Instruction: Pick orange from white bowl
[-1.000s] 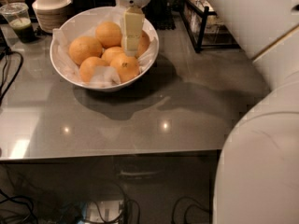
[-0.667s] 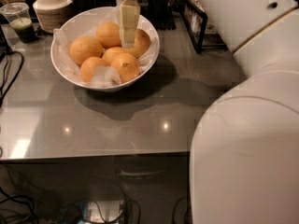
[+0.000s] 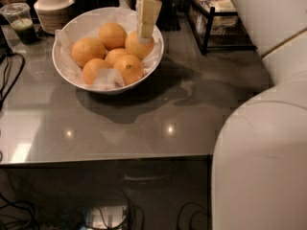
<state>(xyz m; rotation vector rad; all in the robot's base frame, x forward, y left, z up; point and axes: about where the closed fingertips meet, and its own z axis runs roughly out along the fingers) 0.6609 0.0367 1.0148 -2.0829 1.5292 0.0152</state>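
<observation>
Print on the packets in the black wire rack [image 3: 221,27] at upper right cannot be read. The gripper [image 3: 145,34] hangs from the top edge, its upper part cut off and its tip at the rear right orange [image 3: 138,48]. Whether it is spread or closed cannot be told. That orange lies with others in the paper-lined white bowl [image 3: 61,70] at upper left, on a glossy grey table [image 3: 168,111]. Behind are stacked beige ribbed bowls [image 3: 52,9] and a cup of green drink [image 3: 21,23]. The robot's white body [image 3: 261,169] fills the lower right.

A glossy grey table [image 3: 192,114] reflects small spots of light, a black rack [image 3: 207,30] standing behind.
</observation>
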